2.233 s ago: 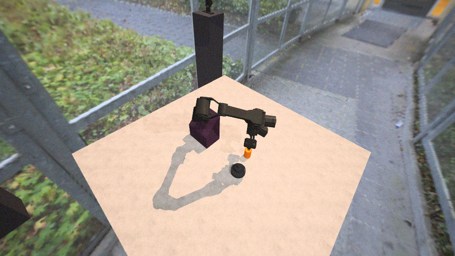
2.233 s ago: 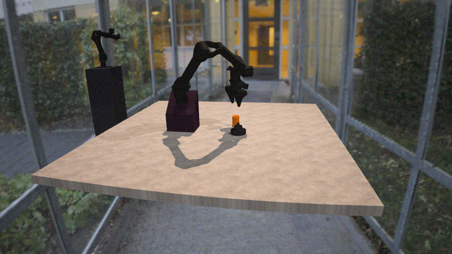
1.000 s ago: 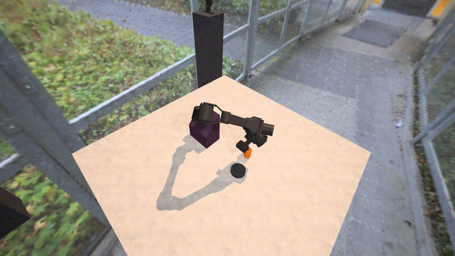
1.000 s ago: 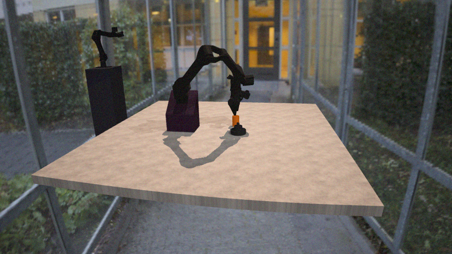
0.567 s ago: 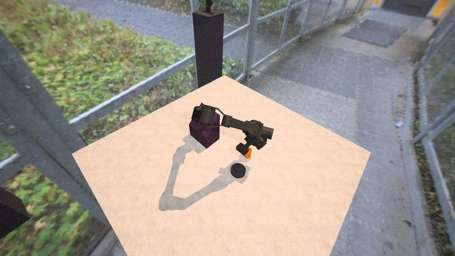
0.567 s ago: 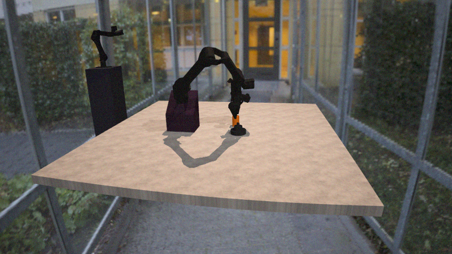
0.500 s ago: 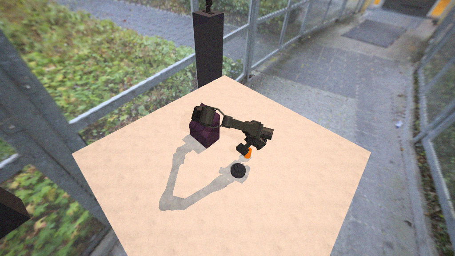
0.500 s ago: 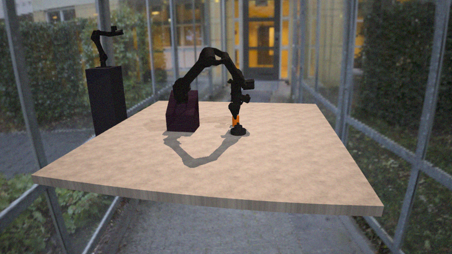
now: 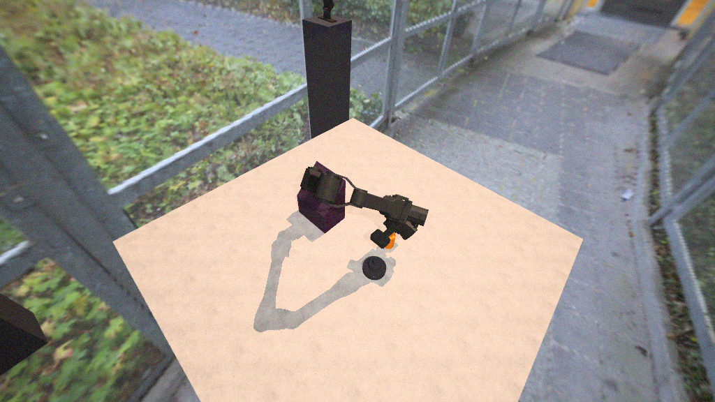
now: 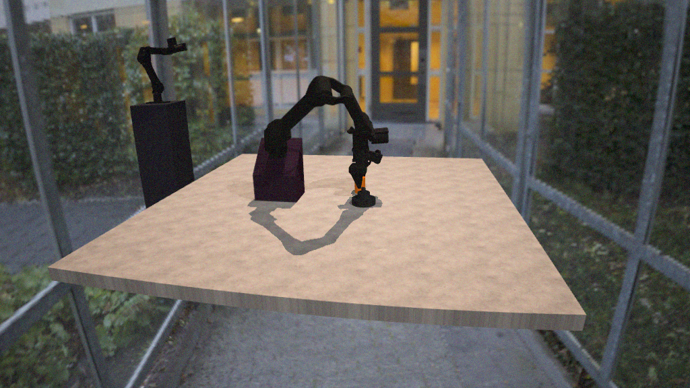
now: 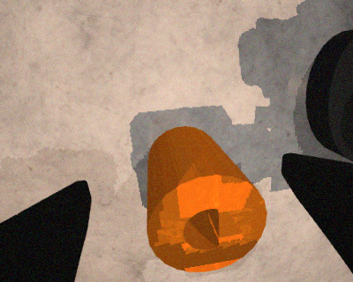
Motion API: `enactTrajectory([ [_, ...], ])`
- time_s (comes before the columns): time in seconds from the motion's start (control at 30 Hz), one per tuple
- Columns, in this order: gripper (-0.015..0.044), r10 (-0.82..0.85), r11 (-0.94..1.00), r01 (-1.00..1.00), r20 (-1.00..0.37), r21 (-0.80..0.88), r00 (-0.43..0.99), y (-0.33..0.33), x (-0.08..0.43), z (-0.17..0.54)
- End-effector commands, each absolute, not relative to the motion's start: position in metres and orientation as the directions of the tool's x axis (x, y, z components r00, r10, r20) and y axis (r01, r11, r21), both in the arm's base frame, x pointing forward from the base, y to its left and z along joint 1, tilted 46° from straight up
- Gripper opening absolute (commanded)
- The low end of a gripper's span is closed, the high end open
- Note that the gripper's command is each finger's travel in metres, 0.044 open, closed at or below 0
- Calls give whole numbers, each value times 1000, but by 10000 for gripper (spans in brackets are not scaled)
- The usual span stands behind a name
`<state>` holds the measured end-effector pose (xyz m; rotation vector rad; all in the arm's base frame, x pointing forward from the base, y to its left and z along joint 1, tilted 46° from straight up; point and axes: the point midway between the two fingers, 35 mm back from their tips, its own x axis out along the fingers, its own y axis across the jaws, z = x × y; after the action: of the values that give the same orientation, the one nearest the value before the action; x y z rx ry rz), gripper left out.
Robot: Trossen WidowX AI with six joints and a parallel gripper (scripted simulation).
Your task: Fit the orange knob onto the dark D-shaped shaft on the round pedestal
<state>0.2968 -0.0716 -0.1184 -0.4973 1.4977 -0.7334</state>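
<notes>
"Where's the orange knob (image 9: 390, 241) (image 10: 363, 183) (image 11: 200, 198)?"
"Upright, lower centre of the wrist view, the pedestal (image 9: 374, 267) (image 10: 363, 199) (image 11: 330, 92) upper right."
"And the gripper (image 9: 389, 239) (image 10: 360, 186) (image 11: 190, 177)?"
"Spread wide, grasping nothing; its fingers flank the knob, though the outside view hides much."

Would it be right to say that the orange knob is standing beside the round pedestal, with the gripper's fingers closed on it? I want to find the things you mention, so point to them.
Not quite: the fingers are open, with gaps on both sides of the orange knob (image 9: 389, 241) (image 10: 359, 186) (image 11: 205, 198), as the wrist view shows.
</notes>
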Motion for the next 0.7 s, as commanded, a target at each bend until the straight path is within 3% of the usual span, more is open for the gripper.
enactTrajectory([
  [0.0, 440, -706, 694, 119, -703, -710, -82, -79, 292, -125],
  [0.3, 440, -708, 692, 119, -702, -712, -83, -87, 290, -133],
  [0.67, 151, -708, 692, 119, -702, -712, -83, -87, 290, -133],
])
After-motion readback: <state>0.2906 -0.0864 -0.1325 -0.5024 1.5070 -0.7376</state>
